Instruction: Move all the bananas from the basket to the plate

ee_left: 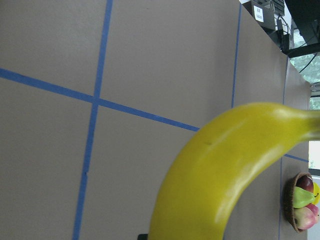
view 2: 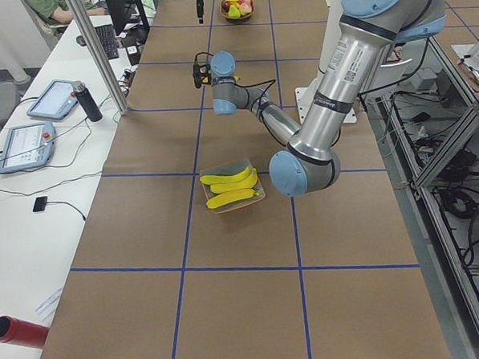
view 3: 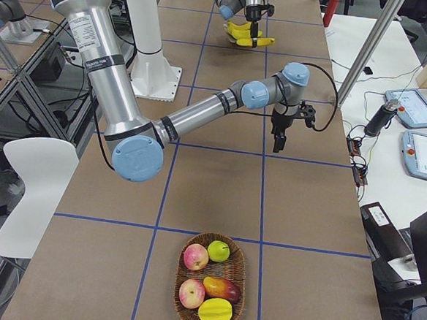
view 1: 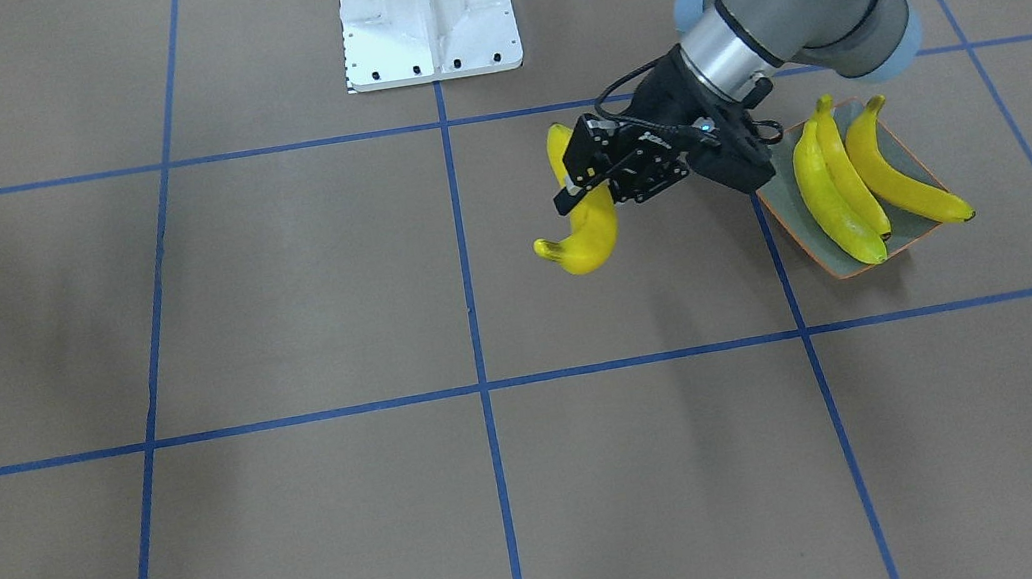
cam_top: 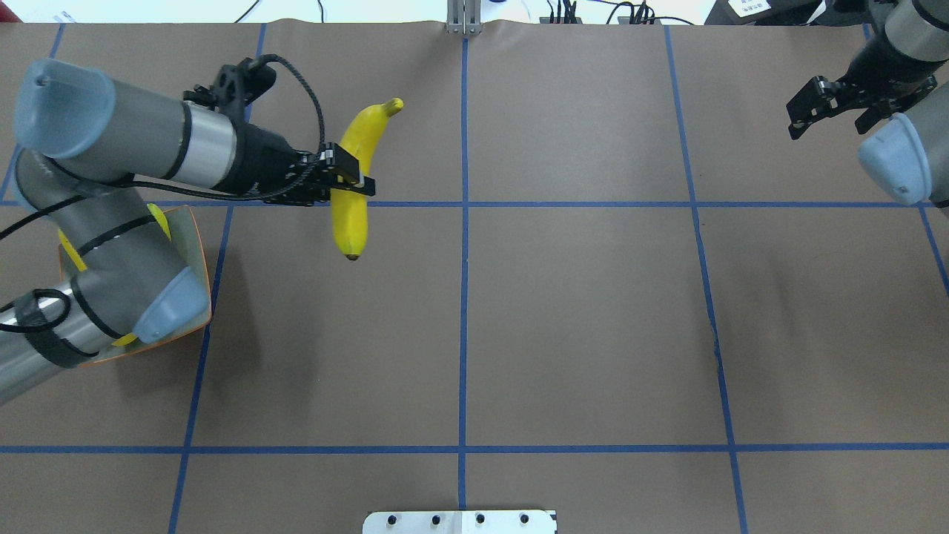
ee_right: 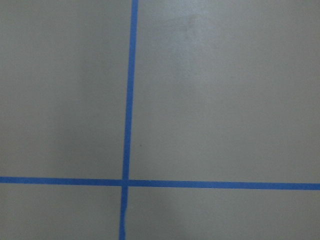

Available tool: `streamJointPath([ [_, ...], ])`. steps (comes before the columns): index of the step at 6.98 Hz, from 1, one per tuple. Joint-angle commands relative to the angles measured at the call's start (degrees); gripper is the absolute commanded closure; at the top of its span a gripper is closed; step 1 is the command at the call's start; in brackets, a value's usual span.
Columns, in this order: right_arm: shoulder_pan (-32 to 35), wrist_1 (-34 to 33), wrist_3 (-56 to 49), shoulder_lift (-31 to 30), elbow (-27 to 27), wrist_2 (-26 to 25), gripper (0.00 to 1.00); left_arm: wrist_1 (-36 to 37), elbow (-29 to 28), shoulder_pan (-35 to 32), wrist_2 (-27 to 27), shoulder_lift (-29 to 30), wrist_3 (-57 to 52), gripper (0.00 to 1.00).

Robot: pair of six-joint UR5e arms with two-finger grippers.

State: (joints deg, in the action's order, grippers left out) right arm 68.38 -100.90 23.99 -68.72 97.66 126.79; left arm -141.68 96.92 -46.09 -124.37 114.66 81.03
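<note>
My left gripper (view 1: 580, 196) is shut across the middle of one yellow banana (view 1: 590, 224), which it holds beside the plate (view 1: 914, 225) on the side toward the table's centre. Overhead, the same banana (cam_top: 354, 222) sticks out both sides of the left gripper (cam_top: 348, 185), and it fills the left wrist view as banana (ee_left: 225, 175). Three bananas (view 1: 849, 182) lie side by side on the grey-green plate (cam_top: 190, 248). The basket (view 3: 208, 284) sits far off at the right end and shows other fruit, with no banana visible in it. My right gripper (cam_top: 827, 132) hovers open and empty.
The white robot base (view 1: 427, 14) stands at the table's robot side. Blue tape lines cross the brown table. Tablets and a dark bottle (view 2: 87, 101) lie on the side bench beyond the table edge. The right wrist view shows only bare table and tape.
</note>
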Motion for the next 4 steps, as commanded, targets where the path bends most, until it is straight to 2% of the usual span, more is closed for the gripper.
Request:
streamJointPath([
  [1, 1.67, -1.14, -5.25, -1.15, -1.76, -0.32, 0.0, 4.1, 4.99, -3.65, -1.05, -9.33, -19.59, 1.0],
  [2, 1.67, -0.79, -5.44, -2.38, -1.86, -0.06, 0.0, 13.7, 10.94, -4.36, -0.88, -11.54, -27.86, 1.0],
  [3, 1.67, -0.79, -5.36, -2.56, -1.86, -0.05, 0.0, 26.33, 17.36, -4.62, -0.27, -11.83, -35.42, 1.0],
  [4, 1.67, -0.79, -5.35, -2.48, -2.38, -0.05, 0.0, 33.76, 21.25, -4.97, 2.26, -13.48, -43.07, 1.0],
])
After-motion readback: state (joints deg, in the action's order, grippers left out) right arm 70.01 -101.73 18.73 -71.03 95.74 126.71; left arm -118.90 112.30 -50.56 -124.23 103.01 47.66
